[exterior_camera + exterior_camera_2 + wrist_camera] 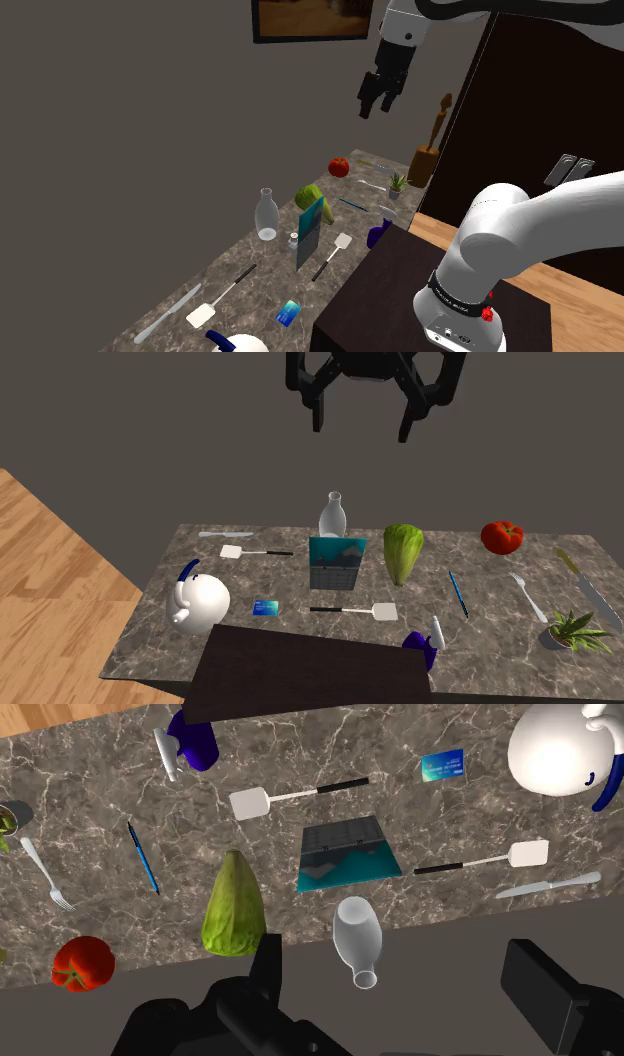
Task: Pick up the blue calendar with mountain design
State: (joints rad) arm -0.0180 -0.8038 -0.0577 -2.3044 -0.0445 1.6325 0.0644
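Blue-grey calendar (335,560) stands upright mid-tabletop (500,642), a clear bottle (333,515) just at its far side and a lettuce (403,550) near on the second exterior view's right. High above, the gripper (362,424) hangs with fingers (317,407) spread apart. An off-centre descent would likely tip the thin calendar or topple the bottle.

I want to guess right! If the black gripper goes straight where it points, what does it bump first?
Probably the clear bottle, or the blue calendar right beside it; the gripper hangs high above, so I can't be sure.
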